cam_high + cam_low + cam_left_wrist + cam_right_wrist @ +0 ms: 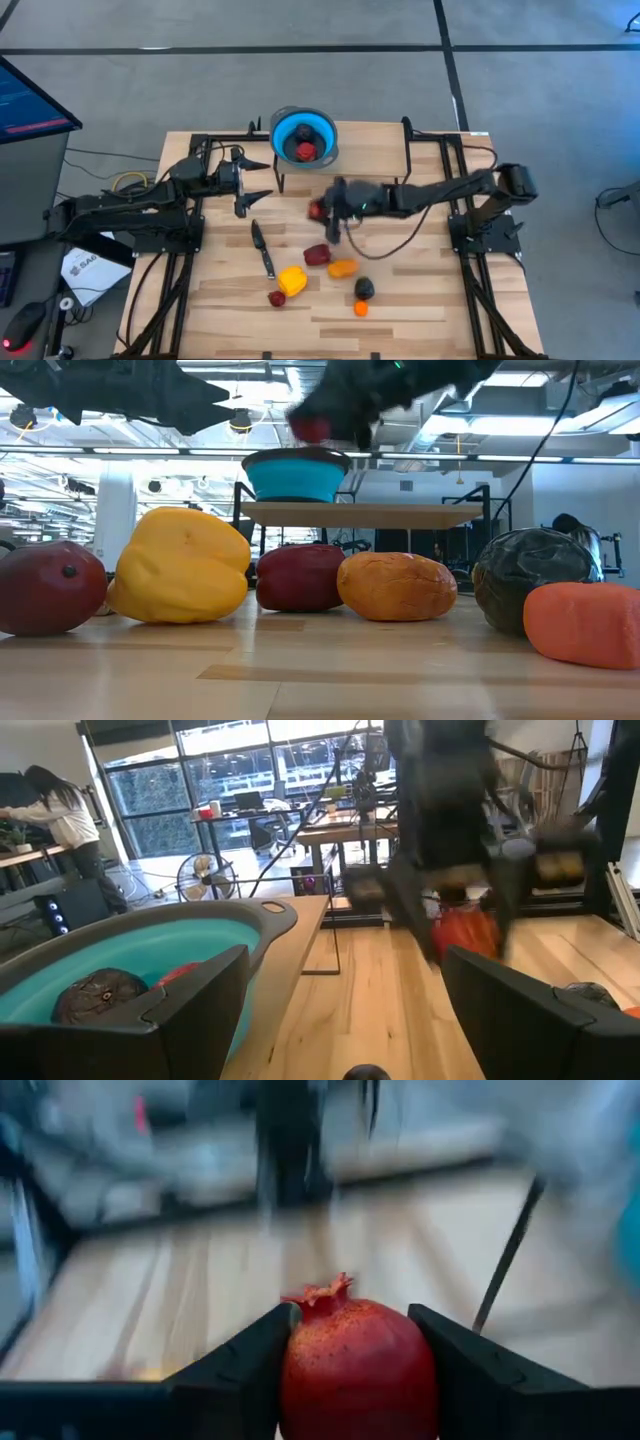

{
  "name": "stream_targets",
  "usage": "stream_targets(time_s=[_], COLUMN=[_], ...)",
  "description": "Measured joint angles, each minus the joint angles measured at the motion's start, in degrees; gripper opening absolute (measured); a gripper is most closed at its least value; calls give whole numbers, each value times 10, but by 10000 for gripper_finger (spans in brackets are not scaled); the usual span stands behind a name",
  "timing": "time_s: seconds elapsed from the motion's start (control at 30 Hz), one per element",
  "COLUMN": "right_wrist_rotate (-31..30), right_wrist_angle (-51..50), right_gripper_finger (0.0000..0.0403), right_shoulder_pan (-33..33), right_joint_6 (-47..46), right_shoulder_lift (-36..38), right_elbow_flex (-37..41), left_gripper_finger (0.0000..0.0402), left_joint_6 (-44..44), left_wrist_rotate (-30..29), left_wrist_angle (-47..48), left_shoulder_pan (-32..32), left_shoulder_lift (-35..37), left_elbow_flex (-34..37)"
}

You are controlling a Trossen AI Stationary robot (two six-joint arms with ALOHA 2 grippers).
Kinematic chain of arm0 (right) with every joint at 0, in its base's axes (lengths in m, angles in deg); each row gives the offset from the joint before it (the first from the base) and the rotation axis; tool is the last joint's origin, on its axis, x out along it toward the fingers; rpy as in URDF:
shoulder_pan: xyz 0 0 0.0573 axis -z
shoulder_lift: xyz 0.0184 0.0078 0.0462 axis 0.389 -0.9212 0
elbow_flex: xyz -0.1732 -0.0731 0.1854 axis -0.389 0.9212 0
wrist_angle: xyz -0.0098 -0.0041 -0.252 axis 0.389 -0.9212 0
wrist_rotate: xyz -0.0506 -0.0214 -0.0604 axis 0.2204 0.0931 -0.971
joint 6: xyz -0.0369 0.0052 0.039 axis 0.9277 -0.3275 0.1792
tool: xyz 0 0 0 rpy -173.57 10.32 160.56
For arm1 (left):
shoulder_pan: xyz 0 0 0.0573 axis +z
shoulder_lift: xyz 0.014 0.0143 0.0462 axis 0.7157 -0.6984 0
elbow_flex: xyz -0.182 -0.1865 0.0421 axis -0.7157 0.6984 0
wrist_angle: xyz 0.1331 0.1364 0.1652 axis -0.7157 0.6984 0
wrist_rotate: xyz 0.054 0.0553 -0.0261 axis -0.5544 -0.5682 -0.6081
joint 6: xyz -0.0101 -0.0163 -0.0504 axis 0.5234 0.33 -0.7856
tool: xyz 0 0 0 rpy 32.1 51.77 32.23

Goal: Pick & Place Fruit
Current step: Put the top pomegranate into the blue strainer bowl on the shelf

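Note:
My right gripper (pixel 323 212) hangs over the table's middle, shut on a red pomegranate-like fruit (pixel 355 1370). It is in front of the blue bowl (pixel 304 138), which stands on a small raised shelf and holds a dark fruit (pixel 100 996) and a red one (pixel 182 974). My left gripper (pixel 255 181) waits open to the left of the bowl, touching nothing. On the near half of the table lie a dark red fruit (pixel 317 254), an orange one (pixel 342 268), the larger yellow one (pixel 292 280), a small red one (pixel 277 298), a dark one (pixel 365 288) and a small orange one (pixel 361 309). My right gripper pinches the red fruit between its two fingers (pixel 250 1365), one on each flank of the fruit's body (pixel 300 1380). The fruit's crown (pixel 322 1293) points forward, away from the wrist. The fingers come from the table's right. The fruit (pixel 312 428) is lifted clear of the table.
A slim black-handled knife (pixel 262 248) lies left of the fruit cluster. Black frame rails (pixel 190 250) run along both sides of the table. The shelf (pixel 360 514) under the bowl stands on thin legs. A small dark fruit lies between the shelf and the other fruit.

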Motion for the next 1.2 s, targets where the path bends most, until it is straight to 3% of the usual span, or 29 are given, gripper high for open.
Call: stream_targets(time_s=[0.2,0.33,0.67,1.2], right_wrist_rotate=[1,-1,-16,-11], right_wrist_angle=[185,200,93,33], right_gripper_finger=[168,187,198,215], right_shoulder_pan=[86,145,229,256], right_joint_6=[40,36,14,-26], right_shoulder_lift=[-5,-42,-89,-89], right_elbow_flex=[-2,-34,-134,-135], left_gripper_finger=[324,324,324,324], left_joint_6=[0,0,-3,-1], left_wrist_rotate=[0,0,0,0], left_wrist_angle=[0,0,1,0], left_shoulder_pan=[0,0,0,0], left_shoulder_lift=[0,0,0,0], left_elbow_flex=[0,0,0,0])
